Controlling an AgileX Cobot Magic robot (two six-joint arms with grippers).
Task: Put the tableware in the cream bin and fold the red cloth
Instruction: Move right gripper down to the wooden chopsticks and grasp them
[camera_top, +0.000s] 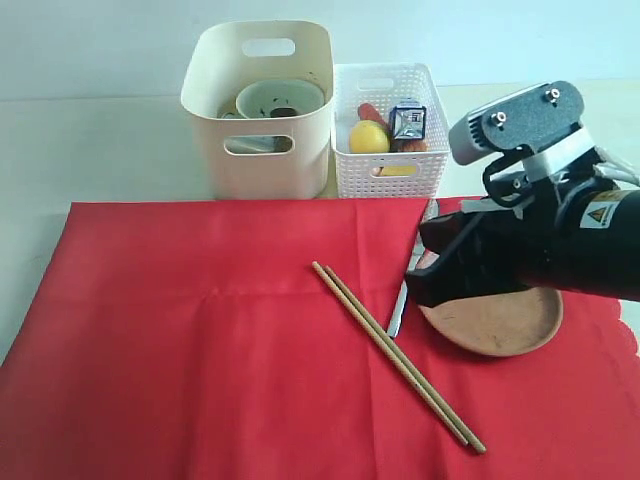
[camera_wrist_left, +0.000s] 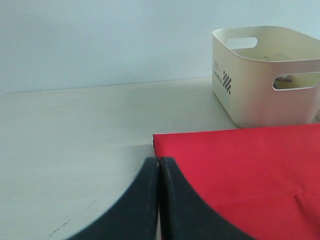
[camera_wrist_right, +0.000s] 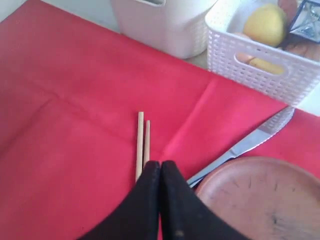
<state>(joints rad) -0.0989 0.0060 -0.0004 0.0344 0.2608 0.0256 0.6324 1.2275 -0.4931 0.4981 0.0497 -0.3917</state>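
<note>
Right gripper (camera_wrist_right: 160, 165) and left gripper (camera_wrist_left: 159, 161) both pressed together, empty — print on cream bin (camera_wrist_left: 260, 102) too small to read.

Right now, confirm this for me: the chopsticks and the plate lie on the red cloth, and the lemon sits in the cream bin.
One detail is wrong. The lemon sits in the white basket beside the cream bin, not in the bin, as the exterior view shows. The rest holds: the chopsticks and the plate lie on the red cloth.
</note>
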